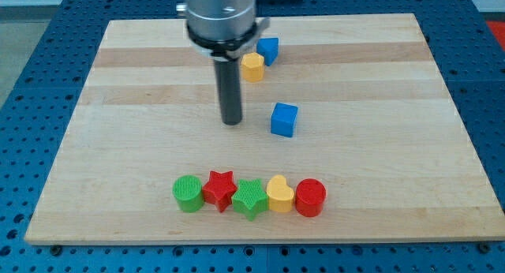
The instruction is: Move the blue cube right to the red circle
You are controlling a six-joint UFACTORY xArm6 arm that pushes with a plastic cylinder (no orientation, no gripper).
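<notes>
The blue cube [284, 119] sits near the middle of the wooden board [118, 107]. The red circle [310, 197] lies at the right end of a row of blocks near the view's bottom. My tip [231, 121] rests on the board just left of the blue cube, a small gap apart from it. The red circle is below and slightly right of the blue cube.
The bottom row runs from the left: green circle [188, 193], red star [220, 189], green star [250, 198], yellow heart [279, 194]. Near the view's top, a yellow block [252, 67] touches another blue block [269, 50], beside the arm's body.
</notes>
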